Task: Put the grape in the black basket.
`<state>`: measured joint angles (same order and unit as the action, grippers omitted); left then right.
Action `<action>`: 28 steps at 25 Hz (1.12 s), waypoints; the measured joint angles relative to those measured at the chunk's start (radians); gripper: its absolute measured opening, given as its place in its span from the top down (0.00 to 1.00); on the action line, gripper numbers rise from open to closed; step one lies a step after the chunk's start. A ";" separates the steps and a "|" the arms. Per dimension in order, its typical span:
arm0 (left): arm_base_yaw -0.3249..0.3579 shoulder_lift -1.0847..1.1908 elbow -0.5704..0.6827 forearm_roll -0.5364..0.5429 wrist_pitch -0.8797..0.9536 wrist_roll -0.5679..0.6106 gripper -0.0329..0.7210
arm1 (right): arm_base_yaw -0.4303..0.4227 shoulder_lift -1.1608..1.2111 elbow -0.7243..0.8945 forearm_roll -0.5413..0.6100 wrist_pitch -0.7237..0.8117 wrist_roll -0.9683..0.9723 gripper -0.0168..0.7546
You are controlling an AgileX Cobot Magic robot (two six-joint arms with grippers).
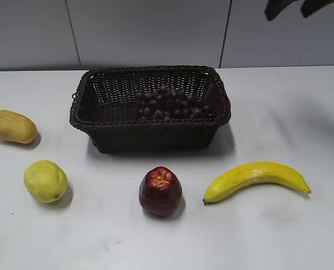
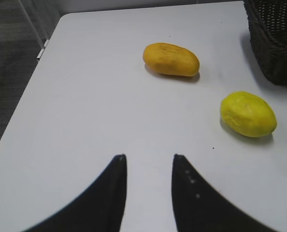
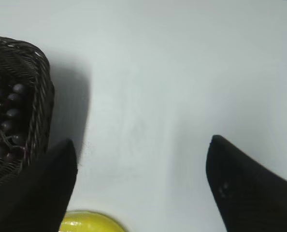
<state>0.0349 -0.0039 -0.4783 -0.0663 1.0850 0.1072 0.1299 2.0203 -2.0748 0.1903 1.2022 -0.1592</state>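
white table [image 1: 302,112] | grape [image 1: 170,104] inside black basket [image 1: 150,138] | left hand [image 2: 148,166] spread | right hand [image 3: 141,164] spread

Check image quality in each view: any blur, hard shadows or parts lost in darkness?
Exterior view: evenly lit, soft shadows, dark red-purple grape bunch dim inside the dark woven wicker basket. Left wrist view: sharp table, blurred left gripper. Right wrist view: blurred right gripper, basket casting a shadow on the table.

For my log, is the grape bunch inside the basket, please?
Inside: dark red-purple grape bunch lies on the dark woven wicker basket's floor.
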 joint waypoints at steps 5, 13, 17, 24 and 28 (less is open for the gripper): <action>0.000 0.000 0.000 0.000 0.000 0.000 0.64 | -0.056 -0.094 0.133 -0.024 0.002 0.028 0.17; 0.000 0.000 0.000 0.000 0.000 0.000 0.64 | -0.056 -0.377 0.507 -0.017 0.006 0.055 0.21; 0.000 0.000 0.000 0.000 0.000 0.000 0.64 | -0.056 -0.585 0.707 -0.008 0.002 0.075 0.21; 0.000 0.000 0.000 0.000 0.000 0.000 0.64 | -0.056 -0.989 1.038 -0.005 -0.101 0.093 0.21; 0.000 0.000 0.000 0.000 0.000 0.000 0.64 | -0.056 -1.232 1.221 -0.008 -0.159 0.114 0.21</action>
<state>0.0349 -0.0039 -0.4783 -0.0663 1.0850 0.1072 0.0743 0.7888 -0.8542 0.1826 1.0430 -0.0452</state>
